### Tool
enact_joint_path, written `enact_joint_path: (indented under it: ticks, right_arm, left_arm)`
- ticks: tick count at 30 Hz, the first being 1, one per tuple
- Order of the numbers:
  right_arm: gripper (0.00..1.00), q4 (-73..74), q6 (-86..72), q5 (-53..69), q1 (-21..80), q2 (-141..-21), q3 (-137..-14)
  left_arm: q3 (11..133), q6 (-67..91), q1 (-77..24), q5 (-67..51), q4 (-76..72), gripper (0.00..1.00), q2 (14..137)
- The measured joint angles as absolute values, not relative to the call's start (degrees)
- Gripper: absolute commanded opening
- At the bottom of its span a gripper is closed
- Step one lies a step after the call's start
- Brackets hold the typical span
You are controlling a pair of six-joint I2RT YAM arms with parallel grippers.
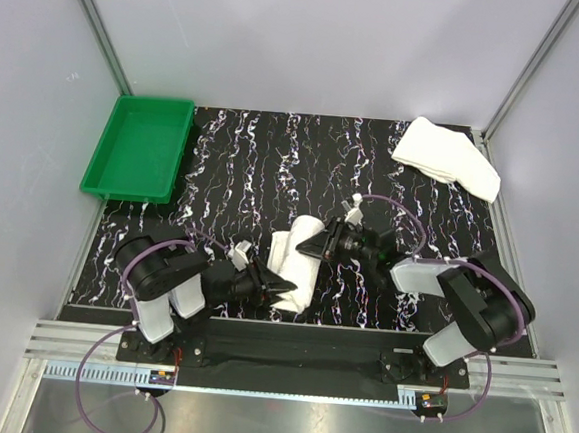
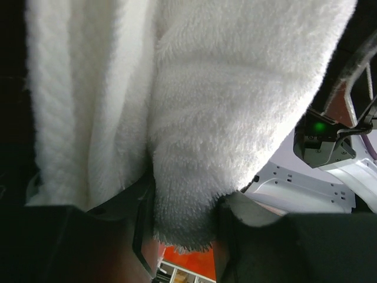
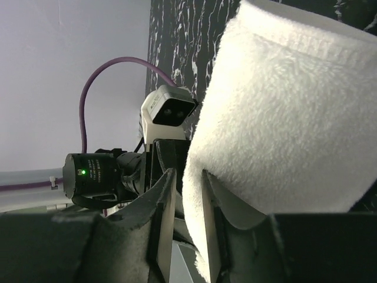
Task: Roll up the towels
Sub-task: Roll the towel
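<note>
— While you hold the cloth like that, which step are you at?

— I think I am in the middle of rolling the first one. The near towel [image 1: 296, 262] lies on the tabletop [image 1: 244, 163] close to the front edge, between my two arms. It is already partly bundled, not flat. My left fingers [image 2: 143, 227] pinch a thick fold at its near end, and the plush fills the gap between them. My right fingers [image 3: 164, 221] stand narrow, with a thin edge of the same towel between them, on its right side.

— And the other one?

— The far towel [image 1: 447, 157] is in the far right corner, loosely folded, well apart from me and not yet rolled. The green tray [image 1: 140, 145] stands at the far left.

— What does the next move ask for?

— In my judgement, both arms must turn the cloth over itself together and keep it tight. If one side pulls more, the roll can go crooked or open, because this cloth is soft and slips easily.

— Any brand or label to read?

— No. Both towels are plain white, and I find no writing on the tray; the small print on my left arm's black housing is too fine to read. A small green light [image 3: 83, 172] glows on each arm's black housing.
</note>
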State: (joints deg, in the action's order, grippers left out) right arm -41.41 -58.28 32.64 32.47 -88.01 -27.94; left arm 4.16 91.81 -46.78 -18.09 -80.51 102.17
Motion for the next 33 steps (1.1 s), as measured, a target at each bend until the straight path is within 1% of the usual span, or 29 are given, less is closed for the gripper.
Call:
enact_joint_path:
  ticks: [3,4,5,6,9,11,13,14,15,16,19,22,25,28,31,33]
  right_arm:
    - [0.28,-44.7,-58.9,32.6,34.4,-92.7,-29.8]
    - [0.27,-46.3,-59.3,32.6,35.1,-94.7,-30.3]
    - [0.27,-47.8,-59.8,32.6,35.9,-96.4,-30.8]
    - [0.27,-49.5,-60.4,32.5,36.6,-98.1,-31.2]
    - [0.26,-53.3,-61.5,32.3,38.3,-101.3,-32.3]
    - [0.25,-55.0,-62.0,32.1,39.2,-102.6,-32.9]
    - [0.26,-56.4,-62.3,32.0,39.9,-103.7,-33.4]
    - [0.26,-57.0,-62.4,31.9,40.1,-104.2,-33.5]
    - [0.26,-57.5,-62.5,31.9,40.3,-104.6,-33.6]
    - [0.25,-57.8,-62.7,32.0,40.4,-104.8,-33.7]
    - [0.25,-58.6,-62.9,32.1,41.1,-105.6,-34.1]
    - [0.25,-58.9,-63.1,32.1,41.4,-106.3,-34.7]
    - [0.25,-58.9,-63.3,32.1,41.6,-106.9,-35.2]
    - [0.25,-58.8,-63.3,32.2,42.0,-107.3,-35.4]
    - [0.25,-58.8,-63.3,32.1,42.1,-107.7,-35.9]
    - [0.25,-58.7,-63.3,32.1,42.2,-108.1,-36.5]
  left_arm:
    - [4.0,92.5,-46.7,-18.0,-81.1,0.00,103.5]
    - [4.0,92.7,-46.7,-18.0,-81.3,0.09,104.0]
    - [4.0,92.8,-46.7,-18.0,-81.6,0.15,104.5]
    - [4.0,92.9,-46.7,-18.1,-82.1,0.27,105.3]
    - [4.0,93.0,-46.7,-18.2,-82.8,0.42,106.1]
    - [3.9,92.6,-46.7,-18.4,-82.8,0.60,106.2]
    - [3.8,92.1,-46.7,-18.7,-82.8,0.72,106.0]
    - [3.8,91.6,-46.7,-18.7,-82.9,0.87,105.1]
    - [3.8,90.9,-46.8,-18.7,-82.7,0.97,104.0]
    - [3.8,90.3,-46.8,-18.7,-82.9,0.99,102.4]
    - [3.5,88.7,-46.8,-18.5,-78.9,0.99,97.3]
    - [3.1,85.8,-46.9,-18.0,-69.6,0.99,88.4]
    - [3.2,80.7,-47.5,-15.5,-51.2,0.99,73.1]
    - [7.7,73.2,-49.9,-7.6,-22.7,0.99,56.1]
    - [15.8,67.4,-50.8,-1.0,-3.0,0.99,48.1]
    - [20.4,63.9,-50.8,2.9,6.5,0.99,46.6]
